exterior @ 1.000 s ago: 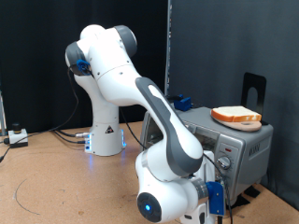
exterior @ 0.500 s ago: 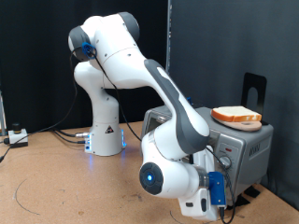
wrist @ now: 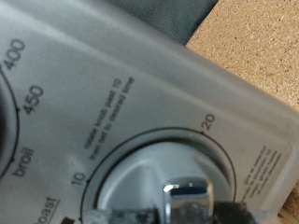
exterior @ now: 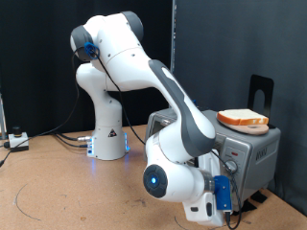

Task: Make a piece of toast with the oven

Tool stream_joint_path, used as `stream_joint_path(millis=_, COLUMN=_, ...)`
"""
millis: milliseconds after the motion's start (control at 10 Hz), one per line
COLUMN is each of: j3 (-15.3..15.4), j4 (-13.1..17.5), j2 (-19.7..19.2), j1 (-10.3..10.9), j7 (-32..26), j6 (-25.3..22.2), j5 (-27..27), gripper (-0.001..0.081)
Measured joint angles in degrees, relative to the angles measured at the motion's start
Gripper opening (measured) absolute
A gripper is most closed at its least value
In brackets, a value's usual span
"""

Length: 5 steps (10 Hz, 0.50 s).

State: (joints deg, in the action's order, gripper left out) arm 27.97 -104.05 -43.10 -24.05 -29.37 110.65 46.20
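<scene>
The arm's wrist w/ its glowing blue ring sat nearest the camera in the exterior view, low in front of the oven [exterior: 251,149]. The hand [exterior: 223,196] was mostly hidden behind the wrist housing & a blue clip, but its fingers were nearly closed.

Wrist view was pressed up close to the oven's control panel: a grey timer knob [wrist: 177,182] w/ a shiny chrome tab, dial marks 10 & 20 around it, and "400", "450", "broil" of another dial cut off at the frame edge. Small print near the knob was too blurred to read fully. Dark blurry finger bits showed at the frame edge by the knob; contact not clear.

The oven's front was largely blocked by the arm. The piece of toast [exterior: 242,119] lay on top of the oven. Left of the oven, the arm's base stood on the bench [exterior: 58,182].
</scene>
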Motion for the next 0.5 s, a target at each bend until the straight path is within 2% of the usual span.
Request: stream_joint_path(millis=500, j3=0.0, j4=0.05, j2=-0.18, j1=-0.12, j7=-0.78, j6=-0.03, j5=0.23, gripper=0.0098)
